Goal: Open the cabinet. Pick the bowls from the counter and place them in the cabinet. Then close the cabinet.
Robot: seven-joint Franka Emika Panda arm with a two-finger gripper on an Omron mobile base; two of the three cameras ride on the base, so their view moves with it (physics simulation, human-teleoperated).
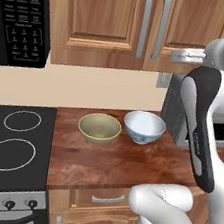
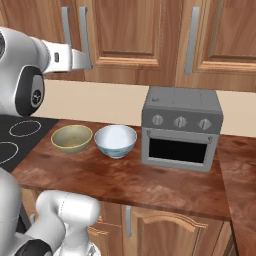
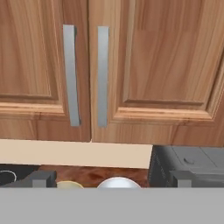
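The cabinet (image 3: 89,70) hangs above the tabletop (image 1: 121,166), both doors shut, its two grey bar handles (image 3: 70,74) meeting mid-front. The hand (image 3: 109,179), fingers wide apart and holding nothing, faces them, likely for the opening pull. Two bowls (image 1: 99,127) wait below the cabinet, just beside one toaster oven (image 2: 181,129).

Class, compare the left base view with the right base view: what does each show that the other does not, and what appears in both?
Left base view alone: a black microwave at upper left, and the stove's control knobs.

Right base view alone: the toaster oven's front, with three knobs and a dark window, plus a third grey handle further right.

Both: the olive-yellow bowl beside the white bowl on the counter, the closed cabinet above, the black stovetop and the toaster oven.
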